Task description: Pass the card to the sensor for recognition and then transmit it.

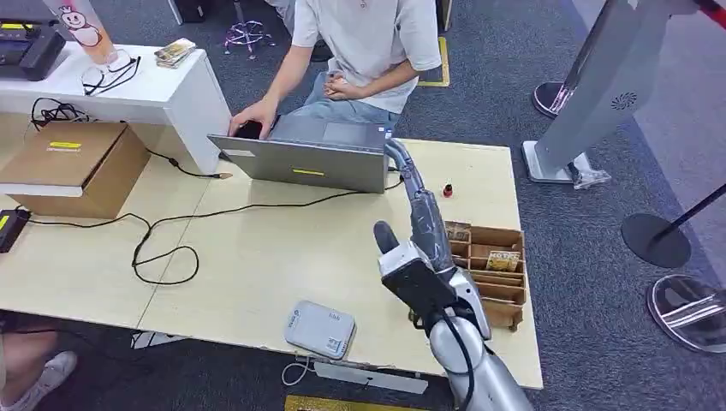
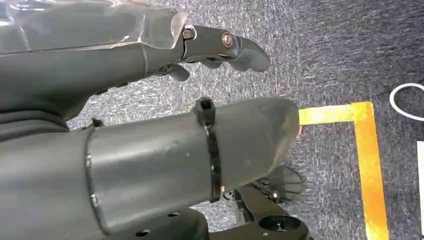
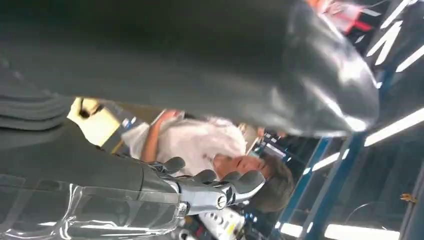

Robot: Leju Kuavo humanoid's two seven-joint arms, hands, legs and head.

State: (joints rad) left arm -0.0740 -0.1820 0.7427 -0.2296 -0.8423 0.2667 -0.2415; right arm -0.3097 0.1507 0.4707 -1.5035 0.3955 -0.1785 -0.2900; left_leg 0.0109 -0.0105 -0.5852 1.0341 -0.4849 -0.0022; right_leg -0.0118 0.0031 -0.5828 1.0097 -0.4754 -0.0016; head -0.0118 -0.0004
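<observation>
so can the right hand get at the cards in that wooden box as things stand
Probably yes. The right hand is raised, holding nothing, beside the wooden box at the table's right edge. The card stands in an open-topped slot, nothing covering it.

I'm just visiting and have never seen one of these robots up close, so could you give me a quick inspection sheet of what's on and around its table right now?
Surface: light wooden table, mostly bare in the middle.
Job's things: grey card sensor at the near edge; wooden card holder with cards in its slots at the right.
Clutter: open laptop used by a seated person; cardboard box; small red bottle with a black cap.
Hands: right hand raised above the table beside the holder, holding nothing; left hand hangs over the carpet, holding nothing.
Cables: black cable looping across the table.
Surroundings: grey carpet, yellow floor tape, stanchion bases.
</observation>
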